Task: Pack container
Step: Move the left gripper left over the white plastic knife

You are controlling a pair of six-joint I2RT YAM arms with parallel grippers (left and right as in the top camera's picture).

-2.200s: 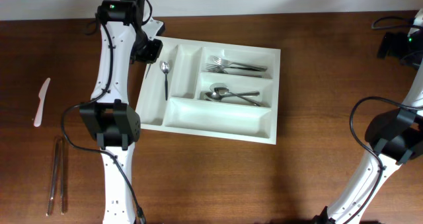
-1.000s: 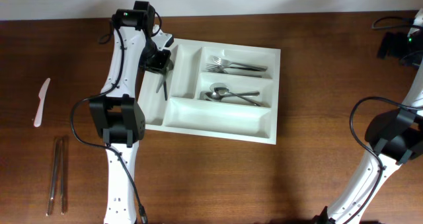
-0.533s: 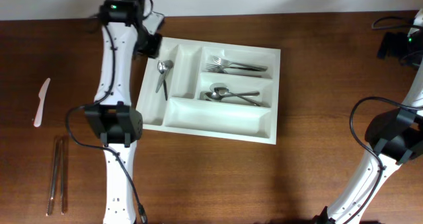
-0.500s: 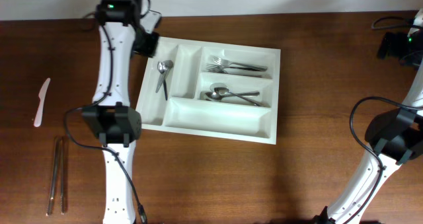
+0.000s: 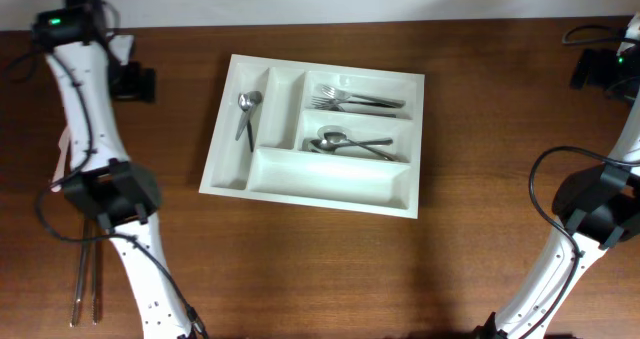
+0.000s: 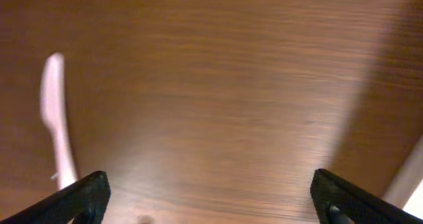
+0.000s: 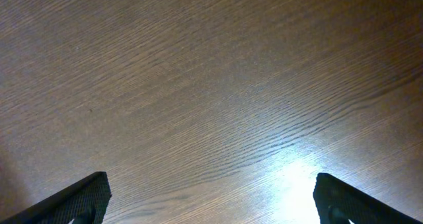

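The left gripper (image 5: 135,82) has swung away from the tray (image 5: 330,174) to the upper left of the frame, jaws spread and empty. The right gripper (image 5: 590,71), upper right, is also spread and empty. The white, moulded plastic tray sits at centre on the dark wooden table (image 5: 300,269). Two steel spoons lie slanted in its leftmost upright slot, forks (image 5: 355,101) in the top long slot, and more spoons (image 5: 352,142) in the middle one.

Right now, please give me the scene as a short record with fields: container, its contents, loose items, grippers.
container: white tray, five compartments
left narrow compartment: two spoons
top long compartment: forks
middle long compartment: spoons
outside tray: white knife, tongs
left gripper: open, holding nothing
right gripper: open, holding nothing
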